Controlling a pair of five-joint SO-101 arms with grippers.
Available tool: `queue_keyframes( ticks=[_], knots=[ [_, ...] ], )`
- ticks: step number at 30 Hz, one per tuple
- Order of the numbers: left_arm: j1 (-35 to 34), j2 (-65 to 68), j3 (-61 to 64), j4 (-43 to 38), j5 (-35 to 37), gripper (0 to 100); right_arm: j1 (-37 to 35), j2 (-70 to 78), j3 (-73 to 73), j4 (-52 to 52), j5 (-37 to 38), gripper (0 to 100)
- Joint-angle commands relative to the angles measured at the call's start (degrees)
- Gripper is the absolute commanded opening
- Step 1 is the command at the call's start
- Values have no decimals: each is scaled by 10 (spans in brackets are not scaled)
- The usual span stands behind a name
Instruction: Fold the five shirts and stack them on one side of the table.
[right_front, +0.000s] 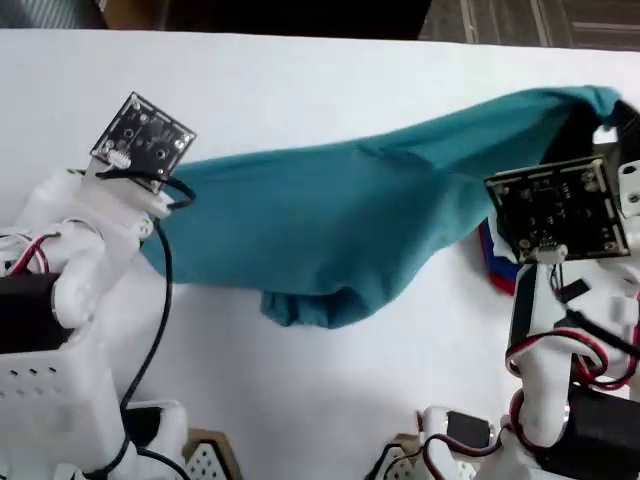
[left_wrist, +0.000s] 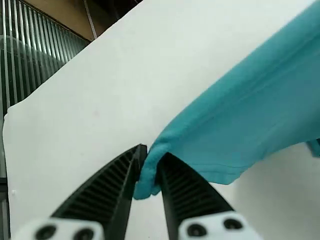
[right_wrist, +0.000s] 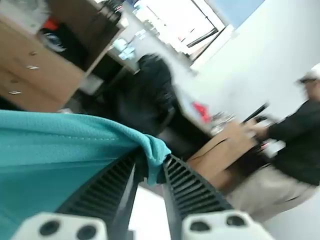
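Note:
A teal shirt hangs stretched between the two arms over the white table, sagging in a fold toward the front. My left gripper is shut on one corner of the teal shirt, low over the table at the left. My right gripper is shut on the other end of the teal shirt, lifted high at the right so its view looks out into the room. In the high view the right end of the cloth rises to the right arm's wrist camera board.
A red and blue item lies on the table under the right arm, mostly hidden. The left arm's base and the right arm's base stand at the front edge. The back of the table is bare white.

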Motion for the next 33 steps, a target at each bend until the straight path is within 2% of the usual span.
queue_keyframes(
  ticks=[1, 5, 9, 19, 28, 33],
  knots=[
    [2, -15, -26, 1, 11, 24, 23, -11, -26, -65, 65, 21],
    [4, -55, -97, 28, 34, 24, 24, -15, -28, -95, 138, 21],
    [20, -98, -145, 55, 33, 24, 46, -40, -47, -91, 146, 21],
    [19, -173, -149, 58, 32, 24, 51, -95, -58, -87, 166, 21],
    [18, -178, -96, 54, 30, 24, 50, -99, -62, -89, 194, 21],
    [18, -178, -109, 51, 31, 24, 47, -103, -61, -89, 212, 21]
  ],
)
